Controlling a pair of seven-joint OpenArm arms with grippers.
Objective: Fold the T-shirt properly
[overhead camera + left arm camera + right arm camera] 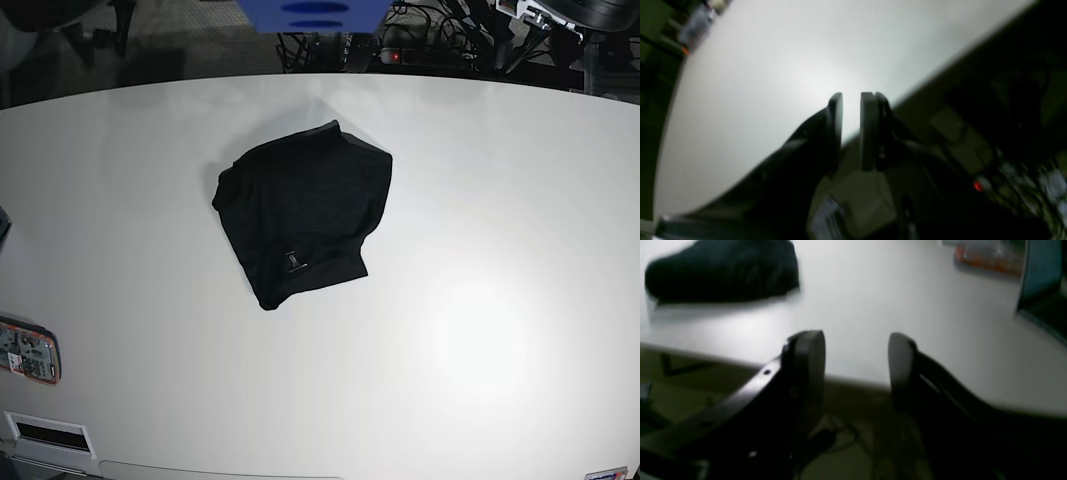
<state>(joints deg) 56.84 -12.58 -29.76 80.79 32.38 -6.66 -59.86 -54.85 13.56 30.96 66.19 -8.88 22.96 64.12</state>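
One T-shirt (303, 226) lies in a loose, crumpled heap a little left of centre on the white table (500, 200), and neither arm touches it. The left gripper (851, 100) has its jaws a narrow gap apart and holds nothing; the right gripper (856, 350) has its jaws wide apart, also empty. I judge the folding is still to be done; next, the arms must reach the heap to spread it out and fold it.

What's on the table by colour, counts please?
Black: 1, the T-shirt, lying bunched on the white table
Orange and white: 1, a small flat item at the table edge, too small to identify
Total: at least 4, counting a white item with a black slot and another small item at the table edge
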